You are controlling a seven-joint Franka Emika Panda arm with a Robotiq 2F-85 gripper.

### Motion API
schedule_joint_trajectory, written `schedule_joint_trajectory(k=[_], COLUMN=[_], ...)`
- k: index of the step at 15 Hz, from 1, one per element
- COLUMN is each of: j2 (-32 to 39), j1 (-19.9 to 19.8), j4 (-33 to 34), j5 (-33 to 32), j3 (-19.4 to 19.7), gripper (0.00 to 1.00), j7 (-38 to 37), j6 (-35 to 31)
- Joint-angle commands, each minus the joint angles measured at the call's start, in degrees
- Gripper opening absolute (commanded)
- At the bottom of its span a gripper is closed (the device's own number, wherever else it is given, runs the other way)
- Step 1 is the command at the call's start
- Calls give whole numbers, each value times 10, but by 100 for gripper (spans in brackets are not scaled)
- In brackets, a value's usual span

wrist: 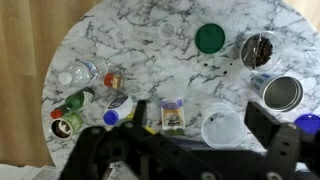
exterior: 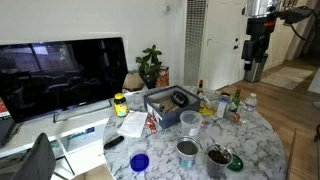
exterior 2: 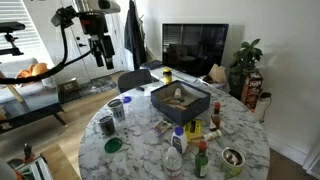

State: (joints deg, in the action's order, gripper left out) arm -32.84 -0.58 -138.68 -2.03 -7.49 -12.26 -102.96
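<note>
High above the marble desk (wrist: 150, 55), the jaws are held on the arm (exterior: 258, 25) and are seen released and spread wide, with nothing grasped between them. No object is touched. In the wrist view a small flat packet with a purple top is framed between the two dark fingers (wrist: 272, 140), lying on the desk well below them. A clear plastic cup (wrist: 221, 127) is seen just beside the packet. A metal can (wrist: 283, 93) is placed near that cup, and a cup of dark contents (wrist: 258, 50) stands beyond the can. A green lid (wrist: 210, 37) lies flat near the dark cup. Several bottles (wrist: 85, 85) are grouped at the opposite side of the desk. In both exterior views a dark tray (exterior: 170, 100) is shown near the middle of the desk, and a television (exterior: 60, 70) and a potted plant (exterior: 150, 65) are seen behind it.
</note>
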Motion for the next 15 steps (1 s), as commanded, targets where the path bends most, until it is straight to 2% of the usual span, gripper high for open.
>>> schedule_joint_trajectory(k=[1, 3, 5, 8, 12, 15], j2=[1, 1, 34, 82, 179, 246], j1=[6, 6, 36, 76, 137, 170], j4=[1, 1, -7, -41, -71, -66], j5=[-3, -3, 23, 66, 118, 153], j3=[5, 5, 16, 0, -21, -25], gripper=[100, 100, 100, 100, 100, 100], j7=[-2, -2, 70, 107, 177, 260], j6=[1, 1, -27, -133, -283, -349])
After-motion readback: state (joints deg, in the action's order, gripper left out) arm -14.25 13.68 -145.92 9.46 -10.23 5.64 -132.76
